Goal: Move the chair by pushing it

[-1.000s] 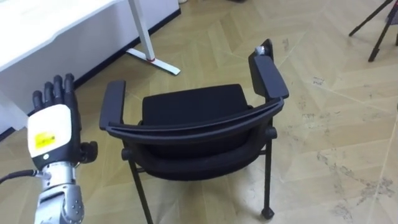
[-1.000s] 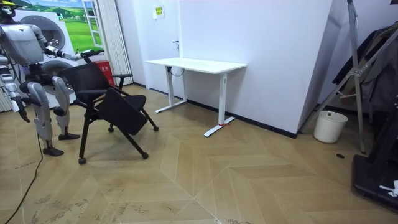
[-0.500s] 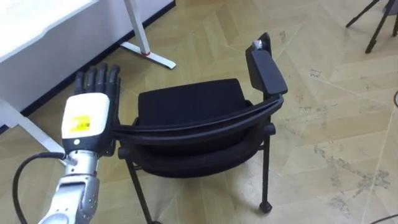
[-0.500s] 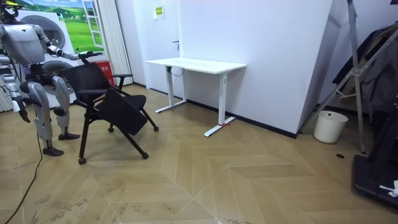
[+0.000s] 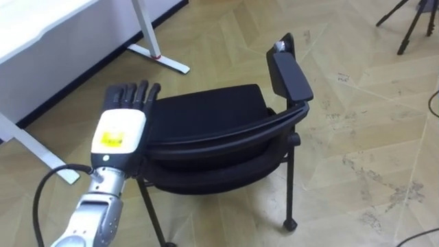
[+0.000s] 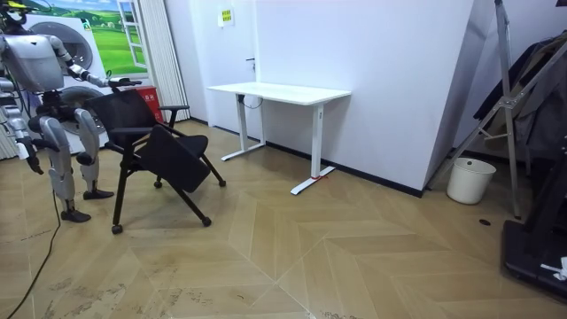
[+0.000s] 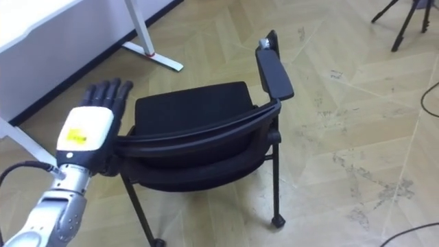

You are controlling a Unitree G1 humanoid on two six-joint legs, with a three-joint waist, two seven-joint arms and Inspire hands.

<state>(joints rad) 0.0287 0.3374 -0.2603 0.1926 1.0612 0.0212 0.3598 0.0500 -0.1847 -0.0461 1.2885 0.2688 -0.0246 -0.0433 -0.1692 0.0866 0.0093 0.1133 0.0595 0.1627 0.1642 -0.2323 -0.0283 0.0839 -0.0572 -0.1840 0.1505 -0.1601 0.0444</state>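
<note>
Left hand (image 5: 118,134), fingers straight, moved in from lower left onto chair (image 5: 209,113) side; push looks ready to start.

1. the robot's left hand (image 5: 120,134) has a flat white back plate with rounded corners, bearing a small yellow rectangular sticker near its middle.
2. its slim, segmented black fingers (image 5: 132,95) are matt and darker than the rest of the hand, and the thumb is black too.
3. below the plate sits a short dark wrist collar, then a silver-grey metal forearm with a rounded, glossy shell.
4. a thin black cable loops out from the wrist and runs beside the forearm.
5. in the room view the body is pale grey and white, with a dark head with yellow on top, a bulky torso, silver-grey legs and dark feet.
</note>
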